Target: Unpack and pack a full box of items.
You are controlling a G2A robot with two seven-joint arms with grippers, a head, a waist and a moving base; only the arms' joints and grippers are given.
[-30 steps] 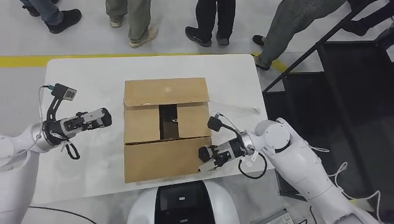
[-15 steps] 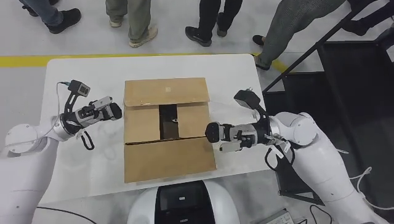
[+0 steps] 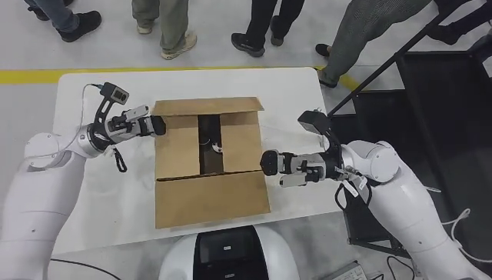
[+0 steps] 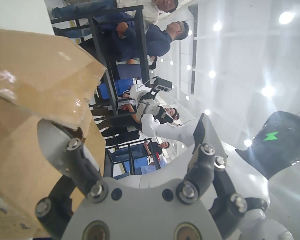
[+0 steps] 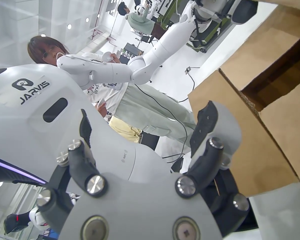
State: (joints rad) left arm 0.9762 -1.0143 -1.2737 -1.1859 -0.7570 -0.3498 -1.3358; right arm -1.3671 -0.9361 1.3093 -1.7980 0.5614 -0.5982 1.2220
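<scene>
A brown cardboard box (image 3: pixel 207 195) stands mid-table. Its near flap lies flat toward me and its far flap (image 3: pixel 207 106) is tilted up. The two side flaps leave a dark gap (image 3: pixel 209 145) in which something small shows. My left gripper (image 3: pixel 156 125) is at the box's far-left corner. In the left wrist view it (image 4: pixel 130 131) is open, with one finger (image 4: pixel 65 136) against the flap's edge (image 4: pixel 72 106). My right gripper (image 3: pixel 269 162) sits at the box's right side. In the right wrist view it (image 5: pixel 147 112) is open beside the box wall (image 5: pixel 265 131).
The white table (image 3: pixel 100 203) has bare room left of the box and a narrower strip on its right. A black metal rack (image 3: pixel 430 111) stands close past the table's right edge. Several people stand beyond the far edge.
My left gripper moved in to the box's far-left corner, and the far flap went from flat to tilted up. My right gripper shifted from the near-right corner to the middle of the right side.
</scene>
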